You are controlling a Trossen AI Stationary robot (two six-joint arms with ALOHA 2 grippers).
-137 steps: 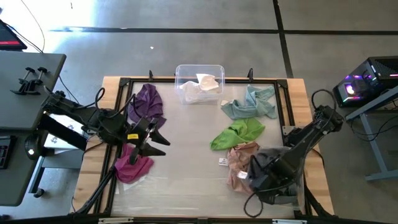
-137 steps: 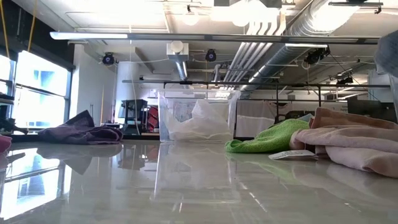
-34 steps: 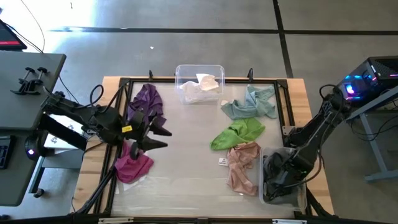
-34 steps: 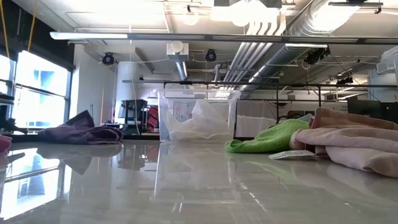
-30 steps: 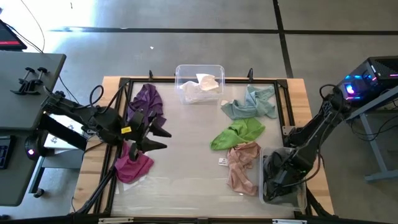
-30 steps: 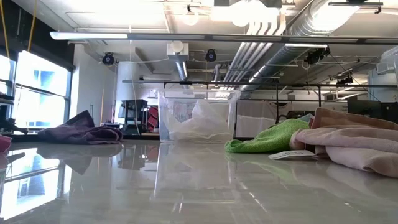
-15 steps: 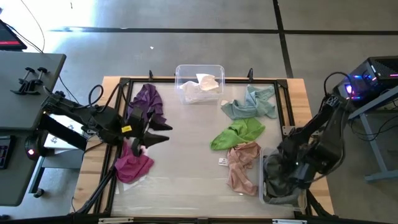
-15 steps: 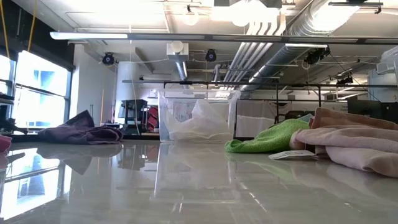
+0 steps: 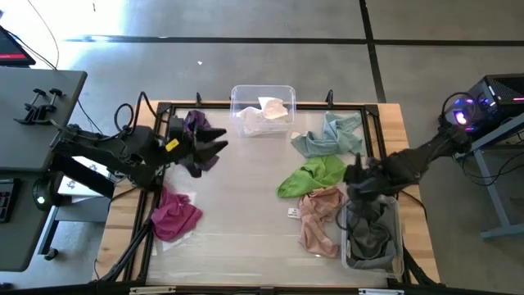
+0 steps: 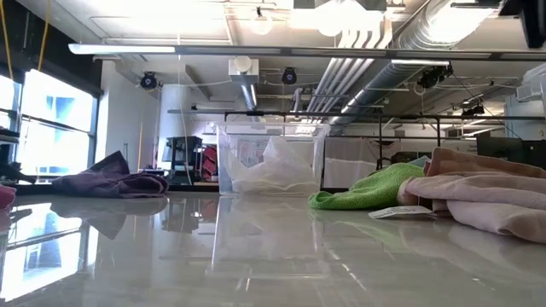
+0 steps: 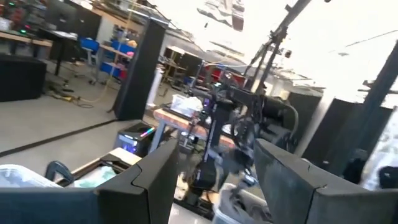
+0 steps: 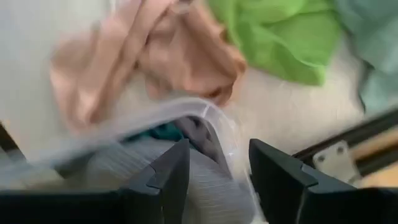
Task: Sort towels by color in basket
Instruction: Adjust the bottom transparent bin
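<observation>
Towels lie spread on the table: purple (image 9: 196, 129) at far left, magenta (image 9: 175, 215) near left, pale teal (image 9: 331, 136), lime green (image 9: 313, 174) and pink (image 9: 318, 218) on the right. A white towel (image 9: 264, 111) lies in a clear basket (image 9: 262, 93) at the far edge. A grey towel (image 9: 369, 235) fills a second clear basket (image 9: 398, 215) at near right. My right gripper (image 9: 350, 174) hangs open above that basket's far end, pointing down, nothing between its fingers (image 12: 163, 177). My left gripper (image 9: 219, 141) is open, level, above the purple towel's right side.
A dark metal frame (image 9: 372, 131) runs round the table's work area. The middle of the table, between the left and right towels, is bare. In the low view the white towel's basket (image 10: 273, 170) stands at the back, the lime green (image 10: 371, 189) and pink (image 10: 478, 203) towels right.
My right gripper has come up out of the near-right basket and gone toward the far edge, turning as it rose; the grey towel stays in the basket. My left gripper has swung toward the far edge, from beside the magenta towel to over the purple one.
</observation>
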